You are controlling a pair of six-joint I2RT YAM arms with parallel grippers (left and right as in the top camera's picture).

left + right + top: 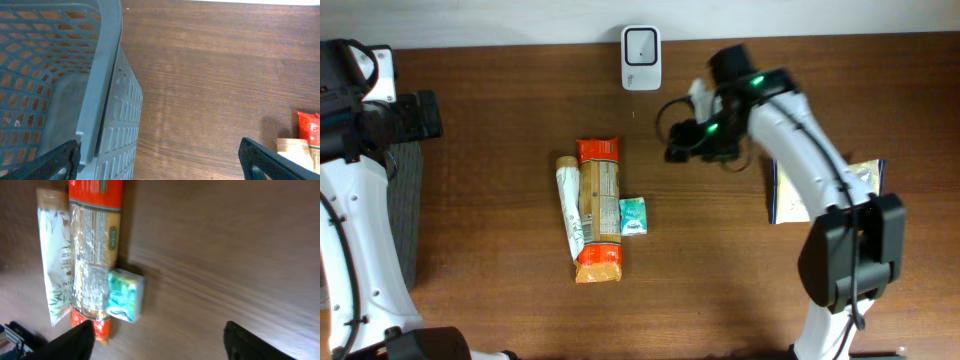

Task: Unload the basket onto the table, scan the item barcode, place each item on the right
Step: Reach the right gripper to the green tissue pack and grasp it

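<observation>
Right wrist view: the right pincer [160, 342], wide open and empty, hangs above the counter [225, 240] near the orange packet [95, 245], white pouch [52, 255] and small teal box [125, 295]. These lie side by side mid-counter, well apart from the scanner [641, 57] at the far edge. The left pincer [159, 157], also wide and empty, hangs over a grey basket's [102, 75] rim.
</observation>
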